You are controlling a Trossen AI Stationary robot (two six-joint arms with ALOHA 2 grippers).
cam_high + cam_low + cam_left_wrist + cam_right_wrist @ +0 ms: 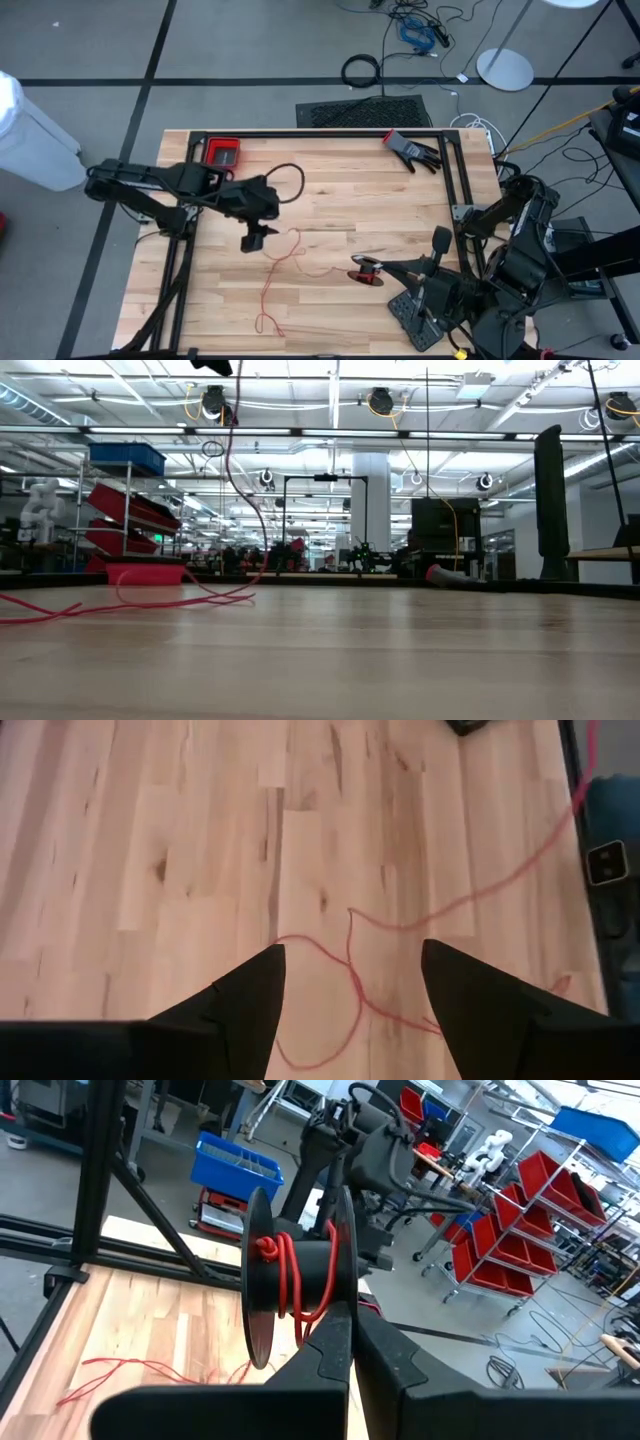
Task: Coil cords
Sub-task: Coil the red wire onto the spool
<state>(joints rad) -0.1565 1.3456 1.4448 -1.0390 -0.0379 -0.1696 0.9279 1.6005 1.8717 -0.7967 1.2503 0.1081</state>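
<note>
A very thin red cord (272, 290) lies in loose loops on the wooden table, left of the middle. One end is wound on a black spool (365, 270) held up at the near right, with my right gripper (378, 268) shut on it. A strand (232, 450) hangs from the spool down to the table. My left gripper (252, 242) hangs open above the table and points down at a slant. In the left wrist view the cord (350, 935) lies on the wood below its two fingers, untouched. My right gripper pinches the rim of one spool flange (343, 1302) between its two fingers. The fingers come nearly level from the table's right side. The spool is lifted clear, its flanges upright, with red cord (290, 1270) wound on its hub. The free strand hangs slack to the table.
A red bin (222, 152) stands at the far left of the table and a black glove (412, 150) lies at the far right. A black metal frame (455, 170) runs along the table's edges. The thin red cord lies across the wood between the two arms.
</note>
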